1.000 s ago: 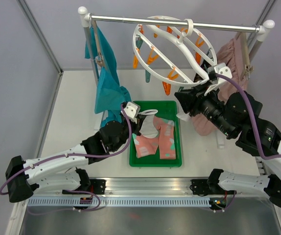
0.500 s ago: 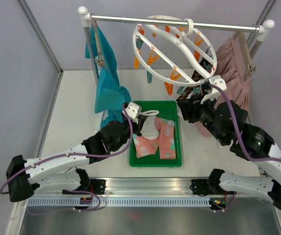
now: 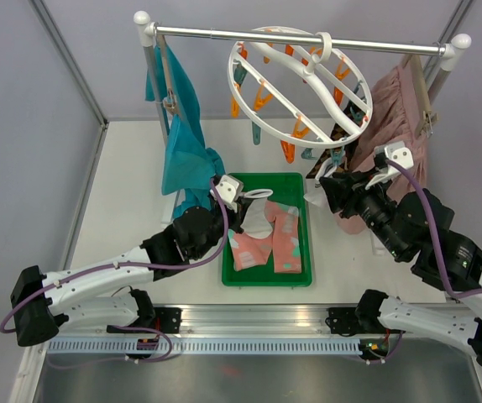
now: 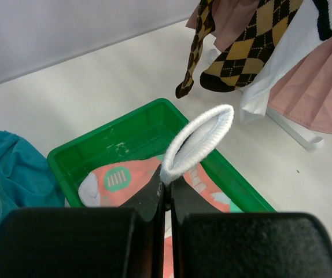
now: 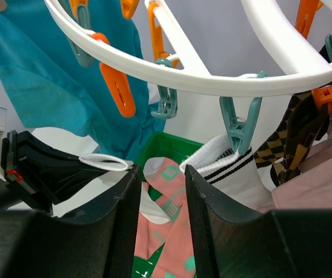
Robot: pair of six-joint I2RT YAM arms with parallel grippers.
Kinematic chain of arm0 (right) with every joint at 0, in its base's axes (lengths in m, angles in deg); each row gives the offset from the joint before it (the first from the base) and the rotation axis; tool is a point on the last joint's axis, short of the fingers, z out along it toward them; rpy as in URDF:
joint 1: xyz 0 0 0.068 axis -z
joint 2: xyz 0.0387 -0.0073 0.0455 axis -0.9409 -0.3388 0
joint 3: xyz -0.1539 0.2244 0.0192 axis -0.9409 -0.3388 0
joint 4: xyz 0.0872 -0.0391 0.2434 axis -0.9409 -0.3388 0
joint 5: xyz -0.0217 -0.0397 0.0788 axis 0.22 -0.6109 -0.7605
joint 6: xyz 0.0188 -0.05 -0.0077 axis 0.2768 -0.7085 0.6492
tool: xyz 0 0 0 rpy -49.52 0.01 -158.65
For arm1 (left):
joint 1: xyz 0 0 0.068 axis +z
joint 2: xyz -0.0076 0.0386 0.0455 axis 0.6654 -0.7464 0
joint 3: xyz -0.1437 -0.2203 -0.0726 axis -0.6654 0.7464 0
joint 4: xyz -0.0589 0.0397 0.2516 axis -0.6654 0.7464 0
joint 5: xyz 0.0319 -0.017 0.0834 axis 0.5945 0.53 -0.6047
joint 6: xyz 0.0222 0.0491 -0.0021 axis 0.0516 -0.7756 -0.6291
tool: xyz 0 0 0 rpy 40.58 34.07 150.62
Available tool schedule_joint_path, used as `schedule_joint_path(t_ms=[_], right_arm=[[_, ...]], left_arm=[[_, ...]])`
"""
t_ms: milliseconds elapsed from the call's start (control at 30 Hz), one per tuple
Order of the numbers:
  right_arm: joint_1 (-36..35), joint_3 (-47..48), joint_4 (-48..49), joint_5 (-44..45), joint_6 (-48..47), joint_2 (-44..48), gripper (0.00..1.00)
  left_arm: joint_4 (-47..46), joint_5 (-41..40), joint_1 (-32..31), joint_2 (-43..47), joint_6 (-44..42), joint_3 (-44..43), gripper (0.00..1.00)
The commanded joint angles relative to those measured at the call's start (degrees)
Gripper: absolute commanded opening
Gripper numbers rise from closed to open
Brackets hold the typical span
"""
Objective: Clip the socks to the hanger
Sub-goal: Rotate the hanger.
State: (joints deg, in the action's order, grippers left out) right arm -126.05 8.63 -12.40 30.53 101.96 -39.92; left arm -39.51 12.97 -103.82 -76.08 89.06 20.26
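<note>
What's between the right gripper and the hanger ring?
A teal clip holding a white striped sock, hanging from the hanger just beyond the open right gripper. This shows in the right wrist view.

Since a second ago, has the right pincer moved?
Yes. The right pincer has dropped back from the lower rim of the round white plastic drying ring, toward the arm bases and slightly right.

White hanger with orange and teal clips, pink-mint socks in a green tray
</note>
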Motion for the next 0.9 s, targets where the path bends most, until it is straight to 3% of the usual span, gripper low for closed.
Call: schedule_joint_path(t_ms=[0, 867], right_arm=[[0.04, -1.9, 4.16, 0.25, -2.33, -0.55, 0.42], [0.05, -7.97, 19.8, -0.19, -8.05, -1.69, 0.34]], left_arm=[[-1.11, 1.04, 0.23, 0.0, 1.49, -2.22, 0.02], [-2.43, 1.22, 0.23, 1.49, 1.14, -0.73, 0.02]])
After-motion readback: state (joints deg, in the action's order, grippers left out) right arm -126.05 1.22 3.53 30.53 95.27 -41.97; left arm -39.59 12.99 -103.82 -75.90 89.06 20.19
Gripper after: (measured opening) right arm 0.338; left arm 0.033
